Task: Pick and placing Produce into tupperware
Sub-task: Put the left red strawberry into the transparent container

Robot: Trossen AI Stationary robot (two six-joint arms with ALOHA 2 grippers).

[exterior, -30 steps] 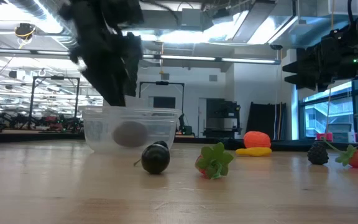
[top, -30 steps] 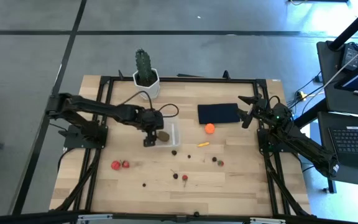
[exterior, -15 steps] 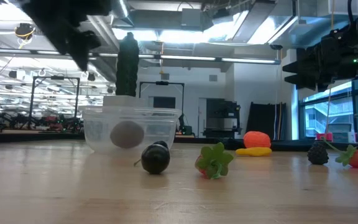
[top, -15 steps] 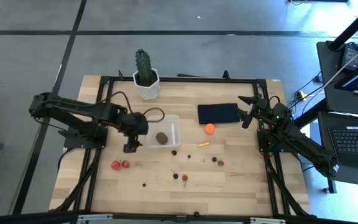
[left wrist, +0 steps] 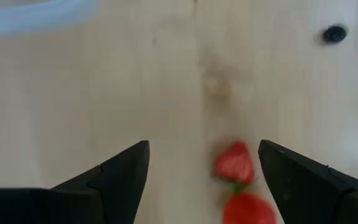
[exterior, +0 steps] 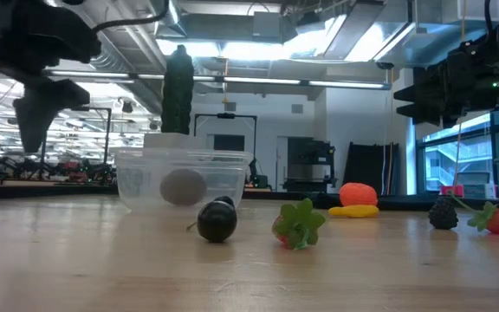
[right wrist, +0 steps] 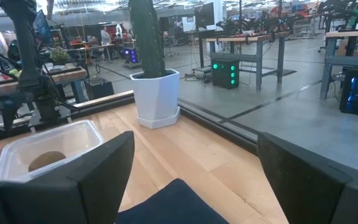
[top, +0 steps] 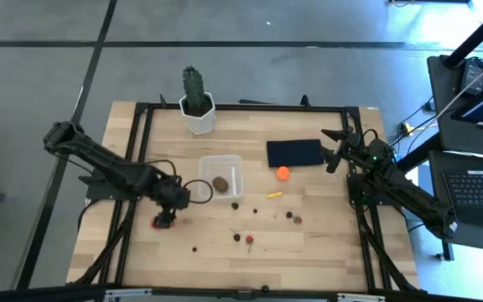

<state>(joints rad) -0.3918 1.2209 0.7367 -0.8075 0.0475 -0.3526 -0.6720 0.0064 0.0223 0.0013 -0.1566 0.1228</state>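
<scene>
My left gripper [left wrist: 204, 171] hangs wide open and empty over two red pieces [left wrist: 234, 163], which sit toward its right finger rather than centred; closing from here risks pinching one and flicking the other away. The tupperware [top: 220, 176] lies at about one o'clock from them, the brown lump [top: 220, 183] inside. My right gripper [top: 332, 148] waits open, empty, near the table's right edge.

Pale wood-grain surface [top: 325, 243]; clear square plastic tupperware [top: 220, 178] with brown lump [top: 220, 184]; red strawberry pieces [left wrist: 235, 165]; orange ball [top: 283, 174]; dark navy flat rectangle [top: 294, 153]; green cactus [top: 193, 88], white pot [top: 198, 120].
</scene>
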